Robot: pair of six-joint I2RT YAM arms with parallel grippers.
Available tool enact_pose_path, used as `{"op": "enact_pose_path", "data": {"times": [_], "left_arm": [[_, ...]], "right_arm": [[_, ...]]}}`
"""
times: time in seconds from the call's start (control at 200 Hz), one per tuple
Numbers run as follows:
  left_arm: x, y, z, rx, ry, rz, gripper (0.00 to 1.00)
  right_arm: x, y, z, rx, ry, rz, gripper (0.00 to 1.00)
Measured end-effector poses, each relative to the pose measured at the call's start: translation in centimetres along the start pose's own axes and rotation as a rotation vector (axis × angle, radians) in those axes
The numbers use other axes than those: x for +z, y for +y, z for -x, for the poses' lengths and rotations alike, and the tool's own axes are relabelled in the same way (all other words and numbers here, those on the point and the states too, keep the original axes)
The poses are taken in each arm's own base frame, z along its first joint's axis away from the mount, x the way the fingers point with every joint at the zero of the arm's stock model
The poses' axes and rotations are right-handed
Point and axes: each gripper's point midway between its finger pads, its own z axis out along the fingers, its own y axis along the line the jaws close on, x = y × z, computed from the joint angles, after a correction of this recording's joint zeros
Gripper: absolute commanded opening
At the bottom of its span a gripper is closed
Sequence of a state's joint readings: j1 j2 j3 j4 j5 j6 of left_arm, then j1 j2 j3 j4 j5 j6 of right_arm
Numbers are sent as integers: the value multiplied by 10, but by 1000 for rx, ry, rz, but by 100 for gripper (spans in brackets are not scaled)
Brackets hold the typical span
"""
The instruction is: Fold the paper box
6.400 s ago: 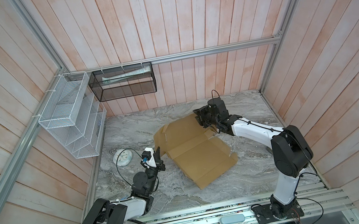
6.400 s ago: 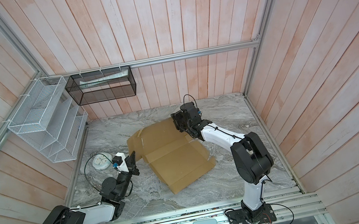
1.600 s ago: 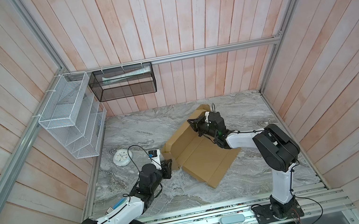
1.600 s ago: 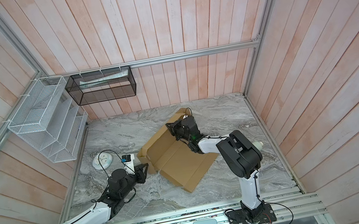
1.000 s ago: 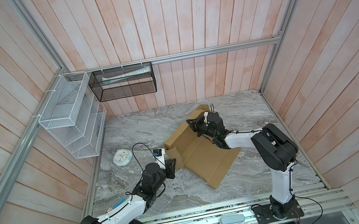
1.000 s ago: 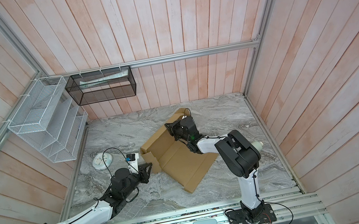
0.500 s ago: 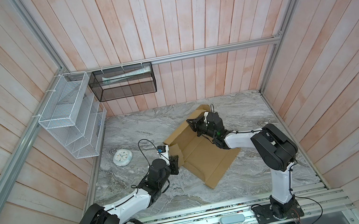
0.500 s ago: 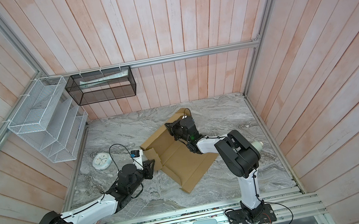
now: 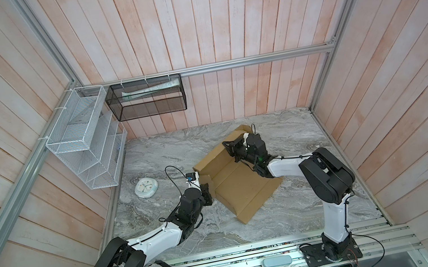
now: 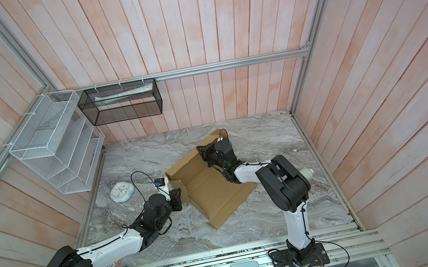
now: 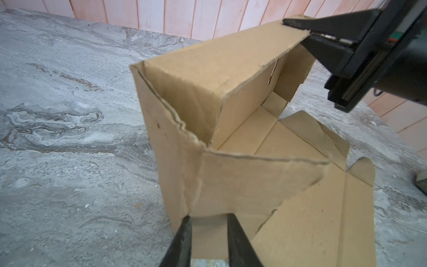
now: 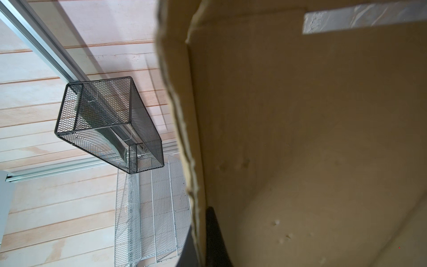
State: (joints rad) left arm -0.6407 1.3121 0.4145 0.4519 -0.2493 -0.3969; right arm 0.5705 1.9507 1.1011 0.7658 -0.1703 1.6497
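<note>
Cardboard, plain and brown, took up the middle of the grey marbled tabletop [image 9: 169, 154]: the paper box [image 9: 241, 185] [image 10: 215, 196] sat there half formed. Its wide panels lay flat on the stone. One long wall stood raised along the side nearer the back wall, and a short flap was turned up at that wall's left end.

The right tool [image 9: 230, 147] [image 10: 201, 149] reached across the flat panels to about the middle of the long wall. It was clamped on that wall's top edge. The right wrist view showed the raw corrugated edge running down between the two dark fingers [image 12: 213, 231]. The left wrist view showed the same pinch from the left end of the box [image 11: 298, 29].

The left tool [image 9: 207, 190] [image 10: 177, 195] sat low at the box's near left corner. In the left wrist view its jaws stood a little apart [image 11: 209, 219], closed on nothing, with the face of the short flap showing in the gap. One fingertip [image 11: 186, 223] was at the corner crease; whether it pressed the cardboard could not be told.

A small white clock [image 9: 146, 188] lay on the tabletop to the left, clear of the box. A white wire rack [image 9: 84, 145] and a black mesh basket [image 9: 145, 98] hung on the plank walls.
</note>
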Motion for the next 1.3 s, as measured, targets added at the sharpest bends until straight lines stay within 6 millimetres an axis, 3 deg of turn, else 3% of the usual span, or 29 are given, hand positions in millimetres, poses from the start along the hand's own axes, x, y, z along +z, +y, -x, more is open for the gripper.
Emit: {"op": "enact_pose_path", "data": {"times": [0.28, 0.665, 1.301], "left_arm": [[1, 7, 0, 3, -8, 41, 25], [-3, 8, -1, 32, -30, 26, 38], [-16, 24, 16, 96, -99, 34, 42]], "right_arm": [[-1, 0, 0, -2, 1, 10, 0], [-4, -1, -1, -4, 2, 18, 0], [-6, 0, -3, -29, 5, 6, 0]]}}
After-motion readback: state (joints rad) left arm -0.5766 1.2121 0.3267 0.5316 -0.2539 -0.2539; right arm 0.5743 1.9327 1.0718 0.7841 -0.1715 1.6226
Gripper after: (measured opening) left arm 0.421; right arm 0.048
